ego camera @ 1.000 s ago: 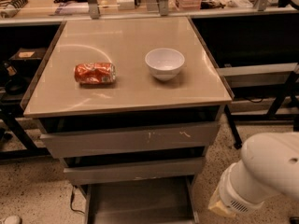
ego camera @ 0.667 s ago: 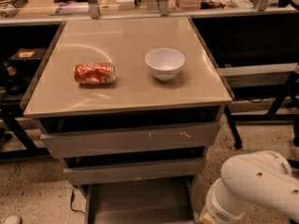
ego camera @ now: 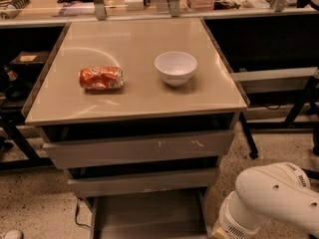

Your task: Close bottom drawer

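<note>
Lowering arm (ego camera: 274, 198) | jaws out of view | bottom drawer (ego camera: 149, 215) still open

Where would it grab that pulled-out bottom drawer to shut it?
On the bottom drawer, probably the thin right wall, pinched from above: it is an upright rim on the side nearest the arm. The gripper is out of view, past the bottom edge.

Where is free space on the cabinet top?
Free: the top's back half behind can and bowl, and the front strip. Tighter between the two. Gripper out of view, below the white arm at lower right.
</note>
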